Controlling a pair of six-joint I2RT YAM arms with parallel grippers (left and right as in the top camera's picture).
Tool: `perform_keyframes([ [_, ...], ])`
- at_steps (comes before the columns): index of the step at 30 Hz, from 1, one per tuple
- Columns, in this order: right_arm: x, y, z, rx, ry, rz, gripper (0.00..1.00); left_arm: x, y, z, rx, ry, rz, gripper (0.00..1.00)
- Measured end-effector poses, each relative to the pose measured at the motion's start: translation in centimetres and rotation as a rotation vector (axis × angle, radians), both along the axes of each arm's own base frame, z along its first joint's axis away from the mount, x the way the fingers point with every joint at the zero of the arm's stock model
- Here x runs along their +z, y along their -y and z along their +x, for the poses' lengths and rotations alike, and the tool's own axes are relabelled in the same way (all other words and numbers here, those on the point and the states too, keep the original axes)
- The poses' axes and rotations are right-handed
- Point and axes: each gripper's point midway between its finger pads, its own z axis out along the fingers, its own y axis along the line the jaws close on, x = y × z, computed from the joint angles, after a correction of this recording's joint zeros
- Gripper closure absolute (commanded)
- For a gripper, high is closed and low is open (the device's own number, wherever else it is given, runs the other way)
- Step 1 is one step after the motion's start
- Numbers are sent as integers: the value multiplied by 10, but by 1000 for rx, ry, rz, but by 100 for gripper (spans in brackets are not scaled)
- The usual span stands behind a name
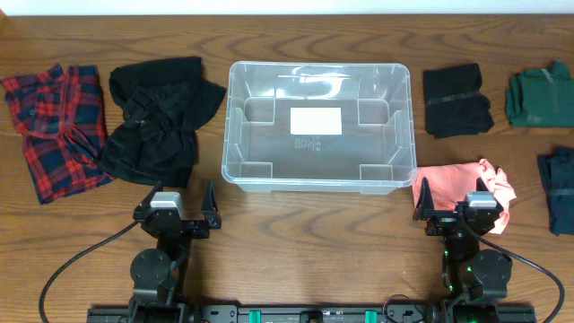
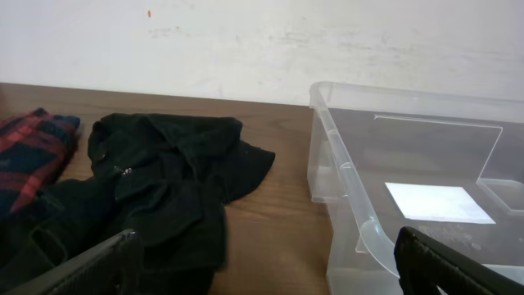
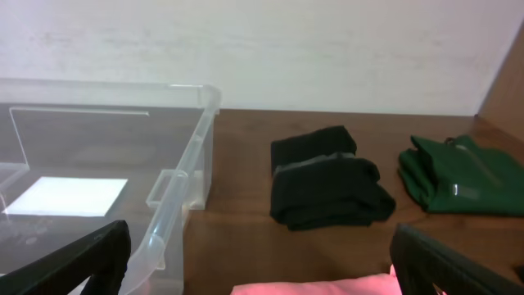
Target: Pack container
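At the middle of the tabletop (image 1: 305, 247), just beyond both of my arms, stood the container (image 1: 316, 182), with its mouth upward and nothing inside it. Its white label (image 1: 316, 120) showed through the base. Its long axis ran from my left to my right, and one long wall faced me. My left hand (image 1: 178, 203) was opened wide and held nothing. My right hand (image 1: 456, 201) was the same, wide open and empty, just above the edge of a pink cloth (image 1: 466, 179). I judged the container to be light and stiff, with smooth clear walls that would probably slip between my fingers. If I had to move it, the thick rim at a short end seemed the best place to take hold. A black garment (image 1: 157, 112) and a red checked one (image 1: 56, 126) lay to its left. A folded black piece (image 1: 456, 100) and a green one (image 1: 541, 92) lay to its right. All of these looked soft and limp, so I expected them to sag when lifted.
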Motion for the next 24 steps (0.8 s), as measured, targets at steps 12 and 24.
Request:
perform_keyframes([
  [12, 25, -2, 0, 8, 91, 84, 1, 0, 0, 0, 0, 0, 0, 2],
  [24, 78, -4, -9, 23, 130, 95, 1, 0, 0, 0, 0, 0, 0, 2],
])
